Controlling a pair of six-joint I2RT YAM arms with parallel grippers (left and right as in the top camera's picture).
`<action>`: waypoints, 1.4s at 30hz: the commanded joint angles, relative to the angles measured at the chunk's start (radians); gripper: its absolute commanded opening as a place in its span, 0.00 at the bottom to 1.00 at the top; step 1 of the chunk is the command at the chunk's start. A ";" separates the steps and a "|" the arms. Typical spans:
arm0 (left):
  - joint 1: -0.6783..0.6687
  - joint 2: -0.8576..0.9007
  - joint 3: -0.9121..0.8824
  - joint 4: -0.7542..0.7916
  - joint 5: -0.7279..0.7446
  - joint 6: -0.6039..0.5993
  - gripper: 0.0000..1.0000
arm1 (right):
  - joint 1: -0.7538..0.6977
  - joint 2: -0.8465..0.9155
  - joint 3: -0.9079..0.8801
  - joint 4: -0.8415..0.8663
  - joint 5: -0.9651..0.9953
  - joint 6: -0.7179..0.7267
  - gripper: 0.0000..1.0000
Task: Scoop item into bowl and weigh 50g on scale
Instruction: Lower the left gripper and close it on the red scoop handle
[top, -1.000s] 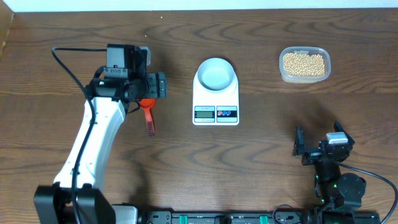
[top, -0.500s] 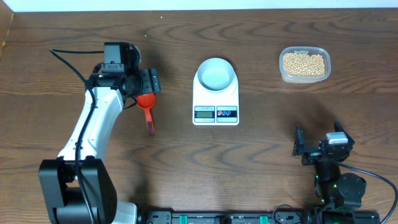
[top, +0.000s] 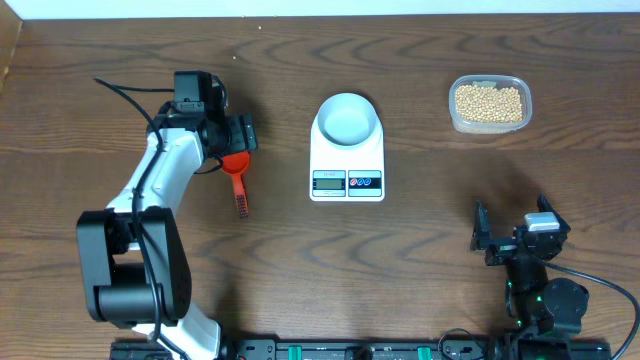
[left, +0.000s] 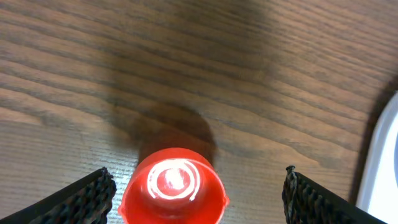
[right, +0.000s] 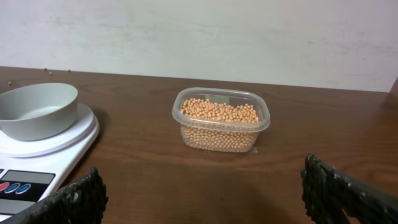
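Across the table (top: 300, 270) the layout itself is my first worry. The red scoop (top: 239, 185) lies left of the scale (top: 347, 183), while the clear tub (top: 490, 129) sits well apart at the far right. I judge the left arm would have to reach past the scale, and a brush from a link could shove it or tip the bowl (top: 348, 122), which stands empty on the platform. My left gripper (top: 247, 134) is spread wide and holds nothing, with the scoop's round cup showing between its fingers in the wrist view. Closing on that cup rather than the thin handle could squirt it out or leave it tilted. The right gripper (right: 205, 196) is also spread and empty, parked near the front right. Smallest last: the beans (top: 488, 102), nearly all in the tub, are round and would roll off a tilted scoop, and overshooting the target weight is easy.
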 joint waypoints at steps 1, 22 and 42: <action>0.004 0.023 0.019 0.013 -0.037 -0.010 0.88 | 0.005 -0.006 -0.004 -0.001 0.008 -0.012 0.99; 0.012 0.073 0.031 0.046 -0.069 -0.021 0.78 | 0.005 -0.006 -0.004 -0.001 0.008 -0.012 0.99; 0.023 -0.050 -0.009 -0.090 -0.079 -0.081 0.66 | 0.005 -0.006 -0.004 -0.001 0.008 -0.012 0.99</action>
